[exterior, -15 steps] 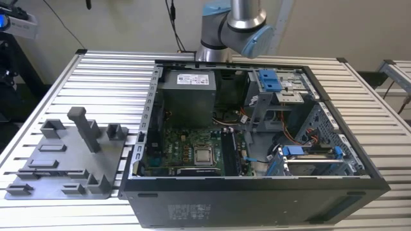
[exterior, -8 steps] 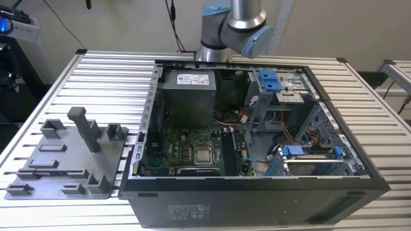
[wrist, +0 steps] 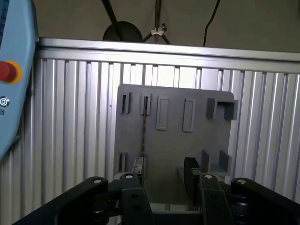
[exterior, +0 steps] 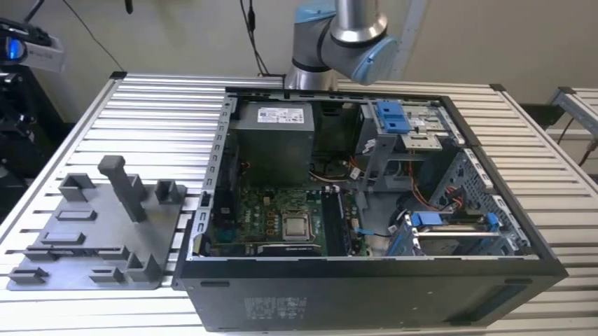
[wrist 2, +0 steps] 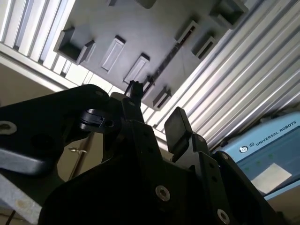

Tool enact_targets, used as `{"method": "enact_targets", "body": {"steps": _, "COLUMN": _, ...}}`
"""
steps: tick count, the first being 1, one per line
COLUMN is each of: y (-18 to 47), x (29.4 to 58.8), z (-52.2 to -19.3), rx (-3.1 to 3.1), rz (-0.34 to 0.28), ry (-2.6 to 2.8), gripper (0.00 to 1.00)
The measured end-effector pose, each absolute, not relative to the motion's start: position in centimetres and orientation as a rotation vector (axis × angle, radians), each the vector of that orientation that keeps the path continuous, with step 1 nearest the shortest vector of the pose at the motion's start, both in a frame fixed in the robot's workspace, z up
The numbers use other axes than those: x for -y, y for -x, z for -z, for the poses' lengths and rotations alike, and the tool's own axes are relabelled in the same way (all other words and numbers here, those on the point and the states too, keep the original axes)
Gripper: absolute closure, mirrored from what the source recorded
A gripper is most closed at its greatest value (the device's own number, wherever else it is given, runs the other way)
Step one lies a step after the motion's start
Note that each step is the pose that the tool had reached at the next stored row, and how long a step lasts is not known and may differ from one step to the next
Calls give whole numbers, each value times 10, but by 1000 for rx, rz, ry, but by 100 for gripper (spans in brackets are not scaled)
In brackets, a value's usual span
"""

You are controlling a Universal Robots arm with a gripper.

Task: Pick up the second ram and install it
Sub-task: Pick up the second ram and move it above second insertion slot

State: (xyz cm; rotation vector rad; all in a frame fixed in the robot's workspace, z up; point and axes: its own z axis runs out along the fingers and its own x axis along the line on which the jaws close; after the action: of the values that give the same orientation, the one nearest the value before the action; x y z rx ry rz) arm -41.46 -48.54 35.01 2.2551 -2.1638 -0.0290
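the slatted metal tabletop (exterior: 159,119) carries an open computer case (exterior: 374,271). inside it sit a grey power supply (exterior: 271,136) at the far end, a green motherboard (exterior: 266,225) with a cpu (exterior: 297,227) at the near end, and blue drive cages (exterior: 393,115) toward the exterior view's right. just beside the case, on the exterior view's left, lies a grey holder tray (exterior: 103,234) with an upright post (exterior: 124,187). in both wrist views the second ram (wrist: 143,131) (wrist 2: 168,57) shows as a thin dark strip running between the tray's slotted blocks. the jaws hang above the tray, part open and empty, clear of the ram.
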Motion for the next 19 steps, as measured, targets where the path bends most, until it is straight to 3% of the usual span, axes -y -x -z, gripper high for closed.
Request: {"method": "enact_targets", "body": {"steps": 19, "y": 415, "x": 487, "z": -328, "rx": 2224, "rz": 25, "ry": -2198, "gripper": 52}}
